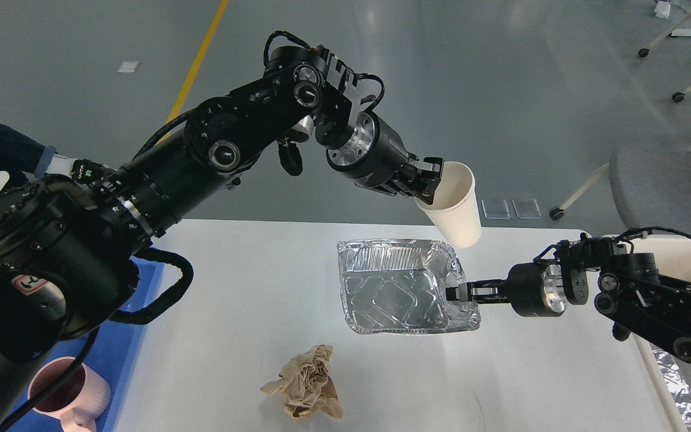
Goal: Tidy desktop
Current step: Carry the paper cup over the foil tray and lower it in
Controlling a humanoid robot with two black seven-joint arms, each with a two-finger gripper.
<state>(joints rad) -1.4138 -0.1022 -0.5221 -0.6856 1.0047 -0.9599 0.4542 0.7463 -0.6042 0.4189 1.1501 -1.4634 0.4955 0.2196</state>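
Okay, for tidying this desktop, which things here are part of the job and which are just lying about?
Part of the job:
desktop
paper cup, held by the left gripper
foil tray, gripped by the right gripper
crumpled brown paper

Just lying about:
pink mug on the blue tray
grey chairs

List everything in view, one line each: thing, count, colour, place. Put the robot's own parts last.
desktop: one, white, fills the lower middle.
foil tray: one, silver, mid-desktop, right rim gripped.
paper cup: one, cream, held tilted above the desktop's far edge.
crumpled paper: one, brown, near edge of the desktop.
blue tray: one, blue, left of the desktop.
pink cup: one, pink, on the blue tray.
bin: one, cream, right edge, foil inside.
office chairs: two, grey, right background.
left gripper: one, black, shut on the paper cup.
right gripper: one, black, shut on the foil tray.
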